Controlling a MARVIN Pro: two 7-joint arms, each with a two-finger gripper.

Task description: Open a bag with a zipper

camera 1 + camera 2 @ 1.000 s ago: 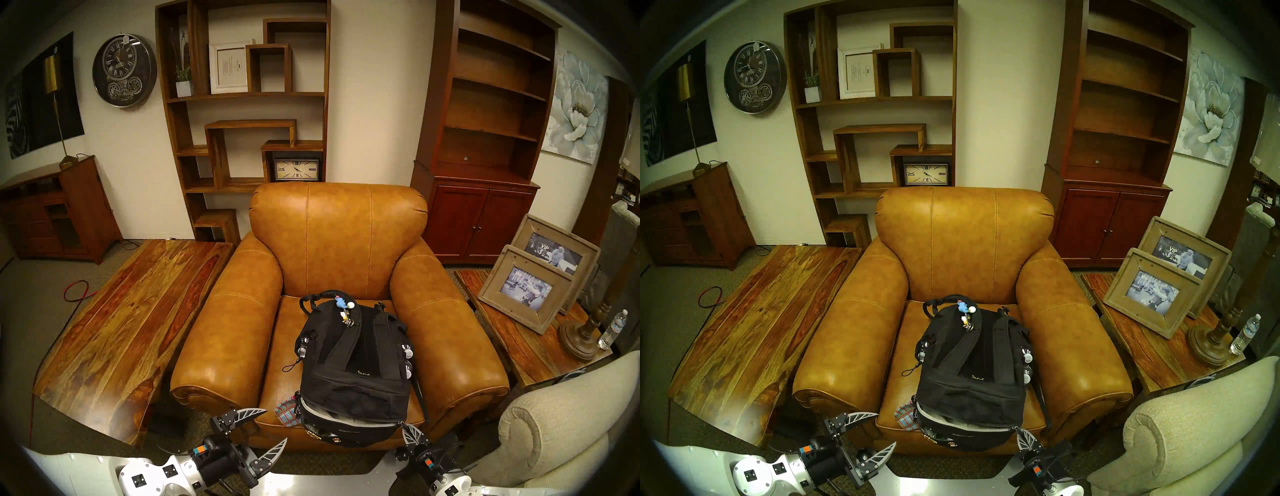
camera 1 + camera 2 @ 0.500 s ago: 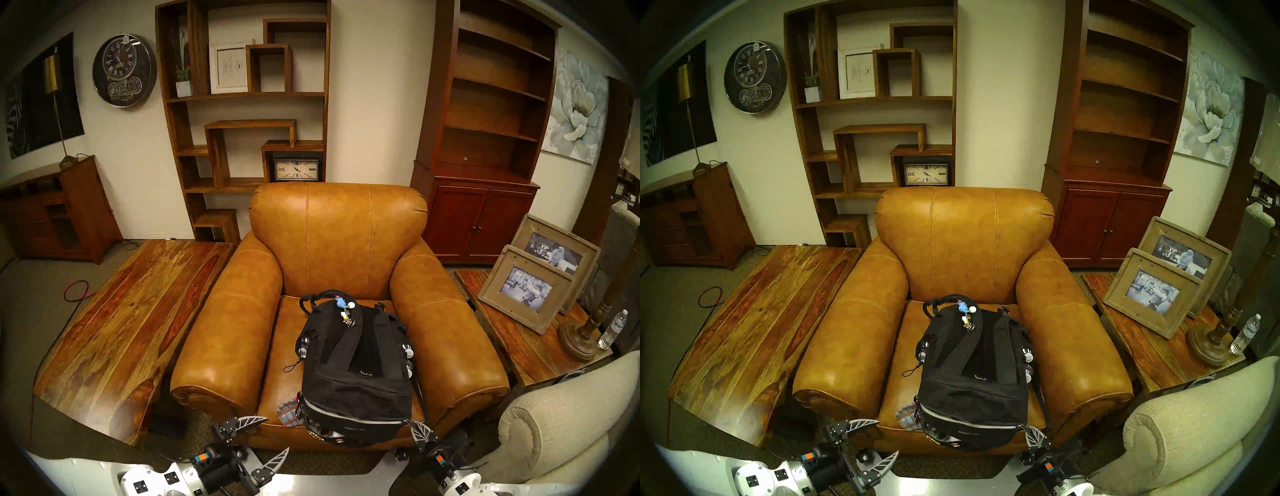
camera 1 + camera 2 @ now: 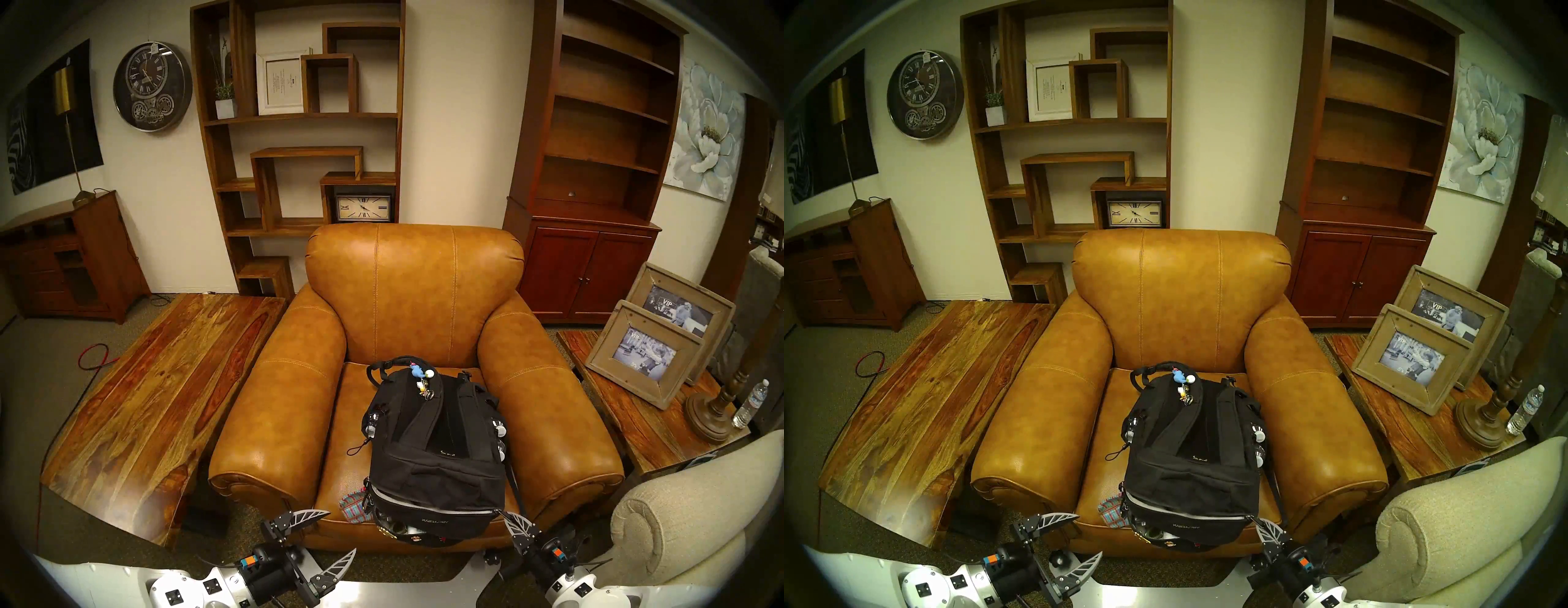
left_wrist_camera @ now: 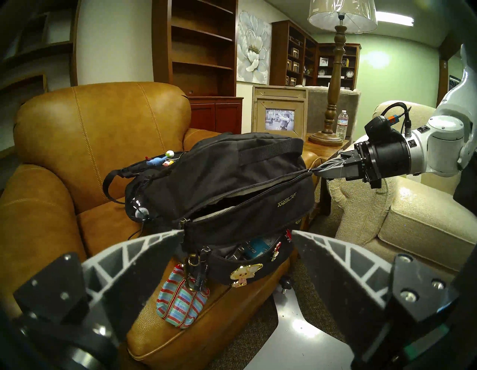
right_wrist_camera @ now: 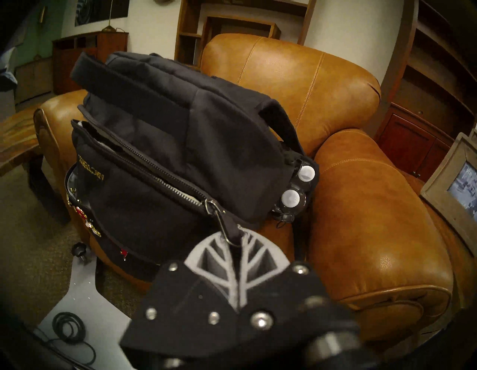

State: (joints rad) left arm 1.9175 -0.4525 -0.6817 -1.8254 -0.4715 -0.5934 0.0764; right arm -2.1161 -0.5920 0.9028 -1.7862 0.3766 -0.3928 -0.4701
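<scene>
Right pincer [image 5: 238, 241] pinches the zipper [image 5: 165, 171] pull on the upside-down "ARC'TERYX" bag [image 4: 219, 180]; left pincer [image 4: 237, 237] gapes empty.

You face a tan leather armchair [image 3: 413, 322] on carpet, a plank table [image 3: 157, 407] beside it, wooden shelving [image 3: 297, 140] along the cream wall.

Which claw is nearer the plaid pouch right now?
Left. The left claw hangs open just off the chair's front edge beside the plaid pouch; the right claw is across the backpack, shut on its zipper pull.
</scene>
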